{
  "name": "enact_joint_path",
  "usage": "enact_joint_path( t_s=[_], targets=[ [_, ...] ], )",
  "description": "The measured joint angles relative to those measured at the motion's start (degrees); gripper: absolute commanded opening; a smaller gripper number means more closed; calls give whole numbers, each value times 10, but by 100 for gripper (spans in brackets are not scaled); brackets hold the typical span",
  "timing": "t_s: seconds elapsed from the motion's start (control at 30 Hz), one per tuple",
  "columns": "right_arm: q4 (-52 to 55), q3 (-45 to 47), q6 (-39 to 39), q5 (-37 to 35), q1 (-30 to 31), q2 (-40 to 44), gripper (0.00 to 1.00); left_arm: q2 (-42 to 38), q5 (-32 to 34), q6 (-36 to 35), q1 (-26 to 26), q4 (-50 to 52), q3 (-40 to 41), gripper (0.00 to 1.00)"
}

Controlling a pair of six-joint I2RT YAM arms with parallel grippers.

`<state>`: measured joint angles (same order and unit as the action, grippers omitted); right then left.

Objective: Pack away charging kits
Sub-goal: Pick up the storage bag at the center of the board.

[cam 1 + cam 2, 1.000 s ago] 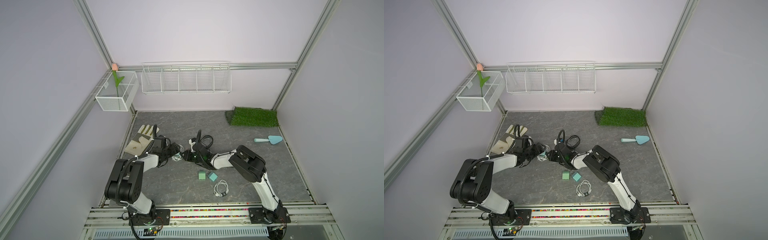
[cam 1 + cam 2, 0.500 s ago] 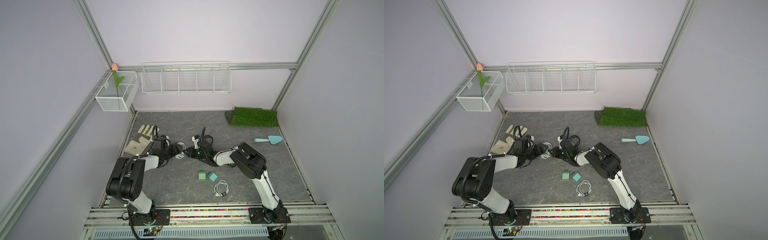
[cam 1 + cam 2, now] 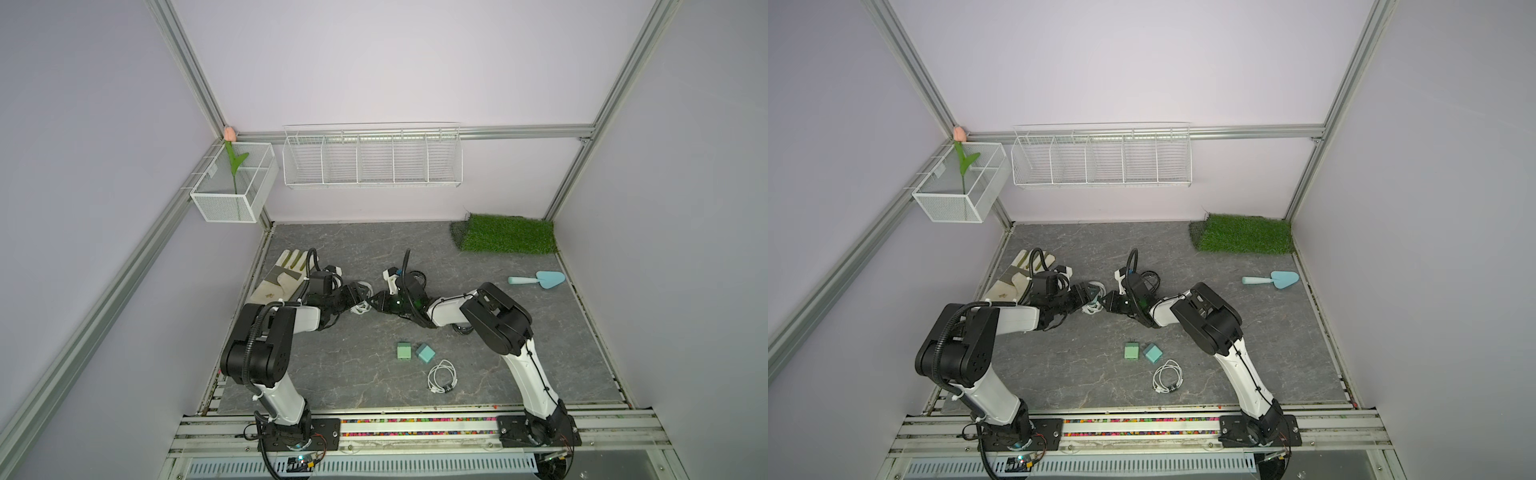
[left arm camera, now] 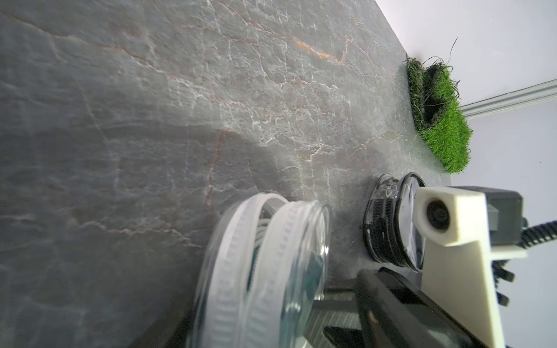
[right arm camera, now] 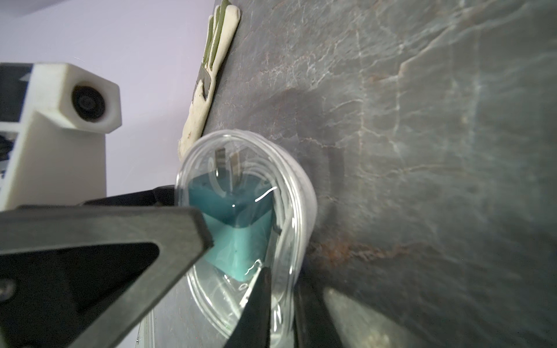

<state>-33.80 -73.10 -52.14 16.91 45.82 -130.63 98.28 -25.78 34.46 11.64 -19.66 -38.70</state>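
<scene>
Right wrist view has a teal charger block (image 5: 238,235) inside a clear, white-rimmed case (image 5: 304,192), just beyond the right claw (image 5: 236,256), whose nearly closed tips nip the case's clear lid. In a top view, the left claw (image 3: 358,296) meets that case at frame centre, grip unclear. A green block (image 3: 403,351), a second teal block (image 3: 425,353) and a coiled cable (image 3: 441,376) lie lower centre on the desk (image 3: 332,374)

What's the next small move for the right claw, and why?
Probably pull the zip shut. The white-rimmed case, upright in the left claw, already holds a teal charger and white cable, but its rim halves gape apart, and the right claw is at that rim.
</scene>
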Motion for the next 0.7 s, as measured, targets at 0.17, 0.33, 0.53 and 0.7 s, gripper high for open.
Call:
enact_joint_path(
  t_s=[0.17,0.33,0.53,0.7],
  targets=[
    [11,-5,12,2,-1,0,17,8,2,-6,0,5,-2,51],
    [28,-13,19,8,-3,0,23,14,-2,-7,1,8,-7,38],
    [29,-20,37,19,-5,4,50,14,-9,-7,0,2,-9,27],
    [44,2,52,18,-5,32,60,1,-28,3,5,-4,-4,12]
  ],
)
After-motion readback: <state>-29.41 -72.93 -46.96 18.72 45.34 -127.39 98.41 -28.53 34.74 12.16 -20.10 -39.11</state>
